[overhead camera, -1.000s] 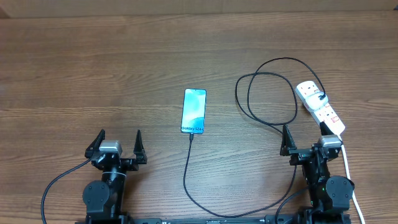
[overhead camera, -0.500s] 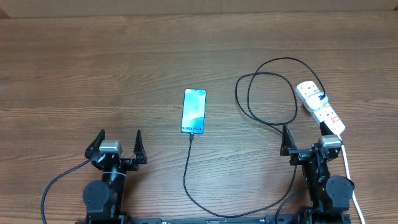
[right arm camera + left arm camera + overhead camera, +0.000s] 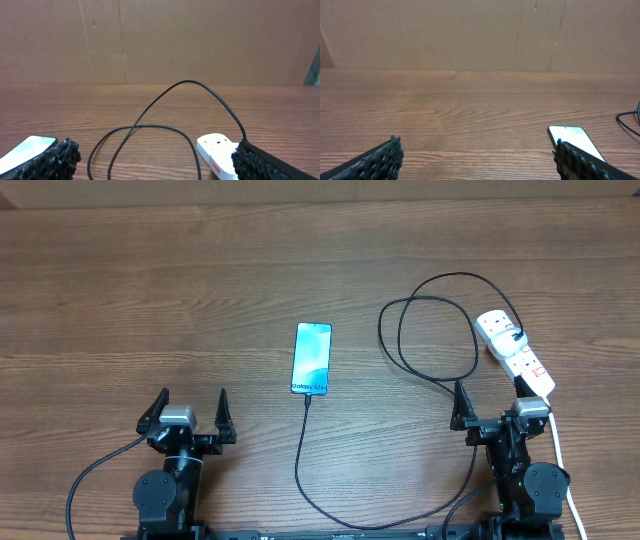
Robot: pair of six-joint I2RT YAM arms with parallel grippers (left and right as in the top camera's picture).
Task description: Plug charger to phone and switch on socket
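The phone lies flat mid-table with its screen lit; it also shows at the lower right of the left wrist view and the lower left of the right wrist view. The black charger cable loops beside the white socket strip, where it joins a white plug. It then runs along the near edge up to the phone's near end. Whether its tip is inserted I cannot tell. My left gripper stands open, left of the phone. My right gripper stands open just short of the strip.
The strip's white cord runs down past the right arm's base. A brown cardboard wall closes off the far side of the wooden table. The cable loop lies right in front of the right fingers.
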